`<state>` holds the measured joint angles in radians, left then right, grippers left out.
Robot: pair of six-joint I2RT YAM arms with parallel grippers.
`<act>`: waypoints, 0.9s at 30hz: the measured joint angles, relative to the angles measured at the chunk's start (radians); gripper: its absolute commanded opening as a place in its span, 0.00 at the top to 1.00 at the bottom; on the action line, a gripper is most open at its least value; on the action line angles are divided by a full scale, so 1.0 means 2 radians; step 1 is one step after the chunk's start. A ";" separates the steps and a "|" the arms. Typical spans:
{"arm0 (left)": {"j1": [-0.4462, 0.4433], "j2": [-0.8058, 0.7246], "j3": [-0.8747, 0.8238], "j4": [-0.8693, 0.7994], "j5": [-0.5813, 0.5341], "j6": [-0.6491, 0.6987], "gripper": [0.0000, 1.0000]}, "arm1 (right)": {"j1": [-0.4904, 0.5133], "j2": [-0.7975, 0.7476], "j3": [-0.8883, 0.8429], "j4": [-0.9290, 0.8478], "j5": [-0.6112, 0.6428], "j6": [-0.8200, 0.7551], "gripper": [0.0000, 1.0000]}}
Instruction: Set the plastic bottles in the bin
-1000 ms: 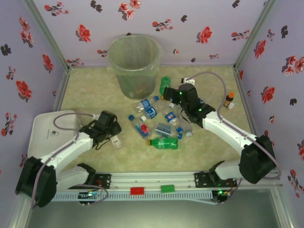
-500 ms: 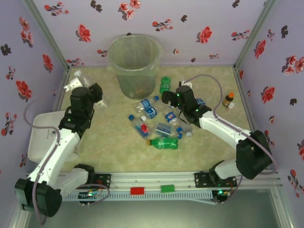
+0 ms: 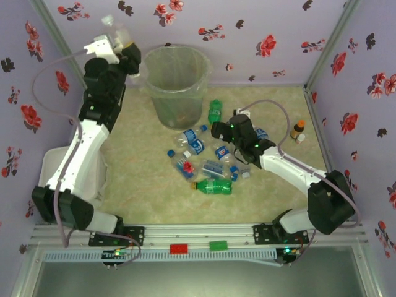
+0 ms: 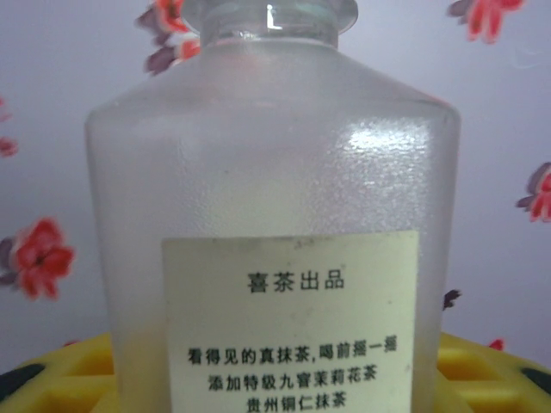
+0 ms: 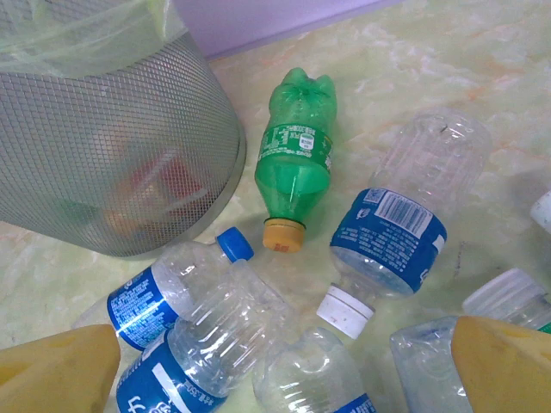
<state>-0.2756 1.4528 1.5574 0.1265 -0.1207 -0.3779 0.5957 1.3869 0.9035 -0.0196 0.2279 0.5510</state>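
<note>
Plastic bottles (image 3: 213, 168) lie on the table (image 3: 136, 198), near-right of the bin (image 3: 176, 102). One frosted bottle (image 4: 275, 172) is clamped in the left fingers (image 4: 69, 379), high by the bin's left rim — swing it right, over the mouth, before letting go. Right fingers (image 5: 52, 374) apart above the rest.

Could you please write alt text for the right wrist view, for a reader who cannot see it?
Open right end effector hovers over a cluster of bottles lying on the table: a green bottle with a yellow cap, and clear bottles with blue labels. The mesh-walled bin stands at upper left.
</note>
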 measured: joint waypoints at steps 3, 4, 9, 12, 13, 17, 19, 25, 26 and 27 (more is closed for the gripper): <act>0.000 0.037 0.044 0.002 0.034 0.014 0.66 | 0.000 -0.011 -0.009 -0.002 0.000 0.000 0.01; 0.000 0.048 0.054 0.002 0.045 0.018 0.66 | 0.000 -0.015 -0.011 -0.002 0.000 0.000 0.00; 0.000 0.101 0.089 0.004 0.094 0.029 0.66 | 0.000 -0.034 -0.020 -0.009 0.004 0.000 0.00; 0.000 0.141 0.118 -0.011 0.124 0.039 0.66 | 0.000 -0.044 -0.022 -0.014 0.007 0.000 0.00; -0.001 0.154 0.130 -0.021 0.131 0.043 0.66 | 0.000 -0.046 -0.022 -0.015 0.008 0.000 0.00; -0.007 0.218 0.204 -0.080 0.153 0.067 0.64 | 0.000 -0.053 -0.026 -0.017 0.014 0.000 0.00; -0.012 0.249 0.243 -0.113 0.158 0.082 0.63 | 0.000 -0.054 -0.026 -0.019 0.016 0.000 0.01; -0.029 0.313 0.318 -0.191 0.166 0.113 0.58 | 0.000 -0.056 -0.027 -0.023 0.018 0.000 0.00; -0.031 0.321 0.326 -0.200 0.166 0.117 0.57 | 0.000 -0.056 -0.027 -0.026 0.018 0.000 0.00; -0.033 0.329 0.333 -0.209 0.166 0.120 0.57 | 0.000 -0.056 -0.027 -0.028 0.019 0.000 0.00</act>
<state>-0.3424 2.1113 2.2234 -0.2909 0.2108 -0.1379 0.5957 1.2751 0.8490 -0.0750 0.2661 0.5507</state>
